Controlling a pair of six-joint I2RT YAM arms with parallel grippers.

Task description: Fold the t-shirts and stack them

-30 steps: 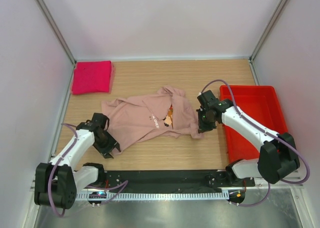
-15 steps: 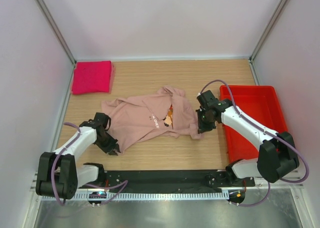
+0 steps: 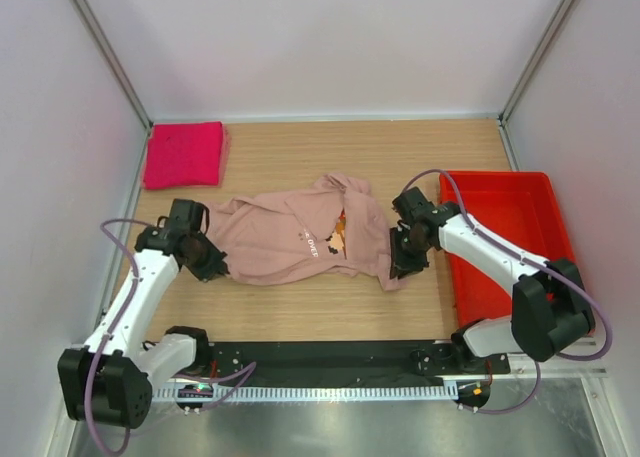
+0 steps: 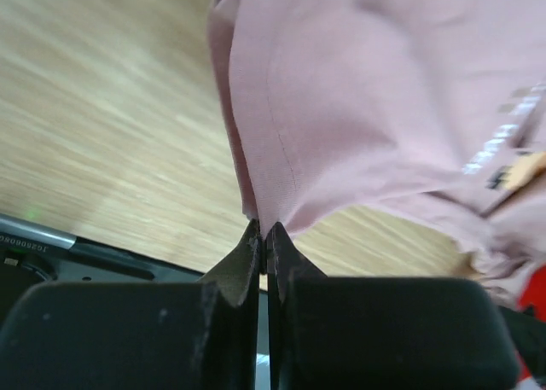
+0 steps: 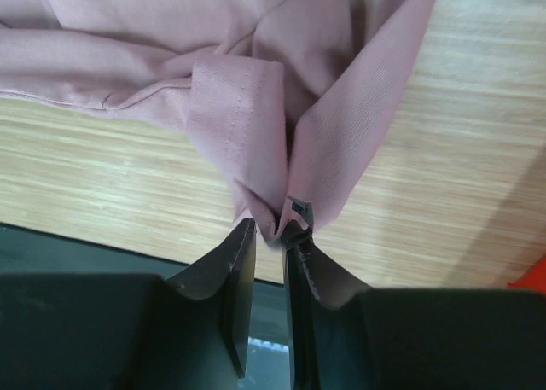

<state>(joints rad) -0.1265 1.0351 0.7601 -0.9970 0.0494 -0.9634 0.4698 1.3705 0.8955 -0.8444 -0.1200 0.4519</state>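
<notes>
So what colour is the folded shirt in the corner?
The folded shirt is bright magenta-pink, clearest in the top view.

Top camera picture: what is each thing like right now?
Pale pink t-shirt: unfolded, crumpled, spread between both arms.
Magenta t-shirt: folded, lying flat in the far left corner.
Red bin: upright, on the table's right side.
Left fingers: shut on the pale pink t-shirt's edge.
Right fingers: slightly apart, a shirt fold between the tips; grip unclear.
</notes>
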